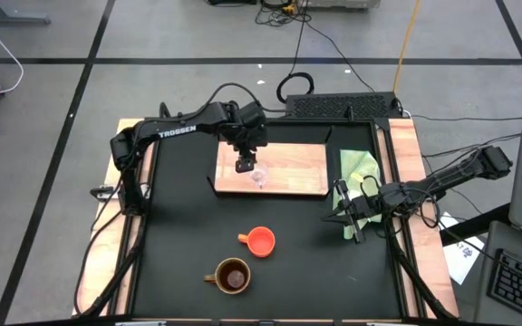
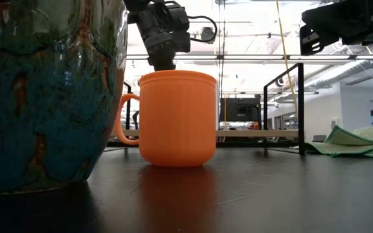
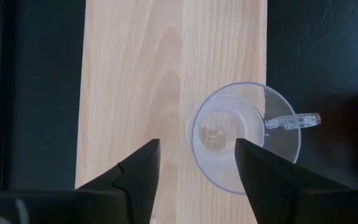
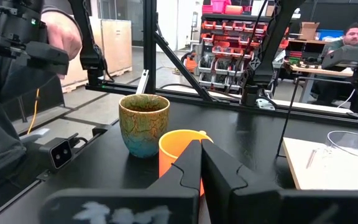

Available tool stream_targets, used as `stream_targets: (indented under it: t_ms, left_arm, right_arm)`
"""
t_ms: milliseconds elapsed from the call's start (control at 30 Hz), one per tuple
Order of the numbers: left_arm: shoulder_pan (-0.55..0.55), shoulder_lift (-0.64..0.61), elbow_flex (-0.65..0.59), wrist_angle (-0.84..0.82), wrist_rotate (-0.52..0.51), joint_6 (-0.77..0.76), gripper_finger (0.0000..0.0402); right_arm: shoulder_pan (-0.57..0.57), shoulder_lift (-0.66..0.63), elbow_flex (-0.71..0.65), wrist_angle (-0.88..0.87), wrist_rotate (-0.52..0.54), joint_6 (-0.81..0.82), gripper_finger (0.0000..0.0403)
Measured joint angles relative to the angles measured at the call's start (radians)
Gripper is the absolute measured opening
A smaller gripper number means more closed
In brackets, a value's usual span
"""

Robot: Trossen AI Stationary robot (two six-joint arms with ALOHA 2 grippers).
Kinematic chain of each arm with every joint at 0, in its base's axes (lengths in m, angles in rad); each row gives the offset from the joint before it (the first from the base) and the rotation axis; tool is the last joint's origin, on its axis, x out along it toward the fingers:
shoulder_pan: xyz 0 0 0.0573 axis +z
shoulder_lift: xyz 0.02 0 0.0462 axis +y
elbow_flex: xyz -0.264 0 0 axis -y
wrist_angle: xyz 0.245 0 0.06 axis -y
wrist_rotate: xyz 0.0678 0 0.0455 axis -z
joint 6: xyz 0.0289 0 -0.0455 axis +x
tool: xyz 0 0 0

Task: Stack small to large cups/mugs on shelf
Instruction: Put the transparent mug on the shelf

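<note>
In the high view the left gripper (image 1: 244, 164) hangs over the flat rectangular light-wood shelf board (image 1: 288, 167) in the upper middle of the frame, directly above the small clear glass cup (image 1: 259, 177), which stands upright on the board near its front edge. The left wrist view shows the fingers spread with the cup (image 3: 244, 137) below and slightly to one side of the gap, held by nothing; its thin handle points out past the board's edge. Being the smallest, the cup probably sits there as the first piece of the stack.

The mid-sized orange handled cup (image 1: 260, 241) and the larger brown handled mug (image 1: 233, 275) wait on the black table (image 1: 179, 226), lower centre of the frame, near each other but apart.

The right gripper (image 1: 344, 210) rests at the middle right, just beside the light green cloth (image 1: 359, 167), its fingers pressed together on nothing, clear of the left arm's work.
</note>
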Motion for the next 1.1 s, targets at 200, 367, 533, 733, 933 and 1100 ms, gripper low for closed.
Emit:
stream_targets:
  t_ms: [200,367,533,733,933,1100]
  left_arm:
    - [0.000,0.000,-0.027,0.008,0.002,0.001,0.0212]
    - [0.000,0.000,-0.040,0.012,-0.031,0.002,0.0212]
    - [0.000,0.000,-0.040,0.013,-0.026,-0.010,0.0212]
    - [-0.010,0.026,-0.042,0.008,-0.020,-0.016,0.0212]
    - [-0.019,0.054,-0.042,0.011,-0.021,-0.011,0.0212]
    - [-0.019,0.064,-0.042,0.010,-0.025,0.006,0.0211]
  right_arm:
    - [0.000,0.000,0.000,0.000,0.000,0.011,0.0000]
    - [0.000,0.000,0.000,0.000,0.000,0.011,0.0000]
    - [0.000,0.000,0.000,0.000,0.000,0.011,0.0000]
    - [0.000,0.000,0.000,-0.001,0.000,0.012,0.0000]
    - [0.000,0.001,0.000,-0.005,0.001,0.019,0.0000]
    - [0.000,0.000,0.000,-0.001,0.001,0.019,0.0000]
